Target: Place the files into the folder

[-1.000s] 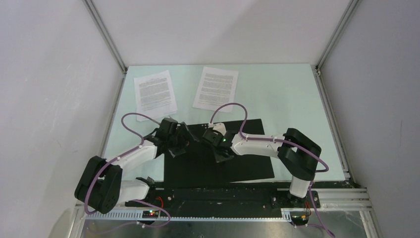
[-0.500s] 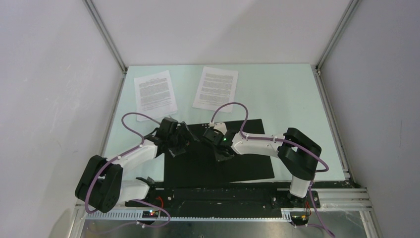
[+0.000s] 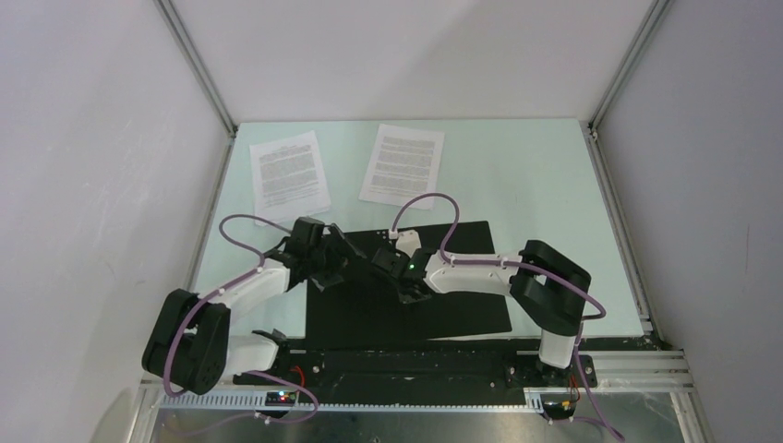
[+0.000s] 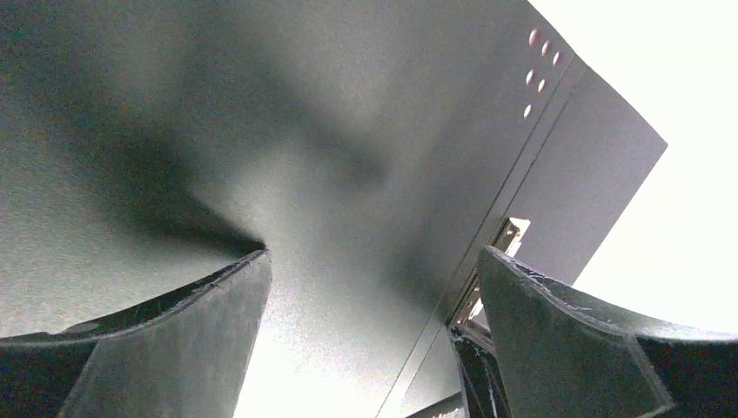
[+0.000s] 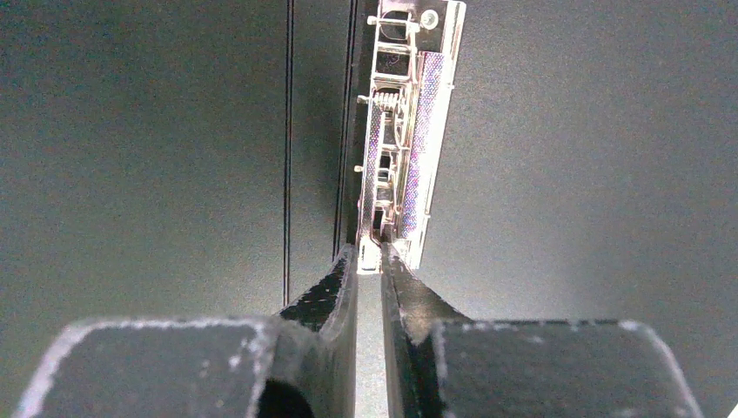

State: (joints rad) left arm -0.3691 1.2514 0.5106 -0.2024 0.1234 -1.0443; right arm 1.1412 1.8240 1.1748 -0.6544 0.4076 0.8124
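The folder (image 3: 443, 309) lies open near the arms, black inside up, with its metal spine clip (image 5: 405, 131) running down the middle. The two files, white printed sheets (image 3: 289, 172) (image 3: 403, 164), lie flat on the table behind it. My right gripper (image 3: 383, 268) is shut on the near end of the clip (image 5: 370, 261). My left gripper (image 3: 347, 256) is open and empty, low over the folder's left inner cover (image 4: 305, 131), just left of the spine; the clip shows beside its right finger (image 4: 509, 235). The folder's red outside is hidden.
The pale green table (image 3: 545, 194) is walled by white panels with metal frame posts at the back corners (image 3: 229, 125) (image 3: 591, 125). The arm bases and a black rail (image 3: 406, 365) run along the near edge.
The left gripper has shifted slightly over the folder. The right gripper has just closed on the clip. The sheets have not moved.
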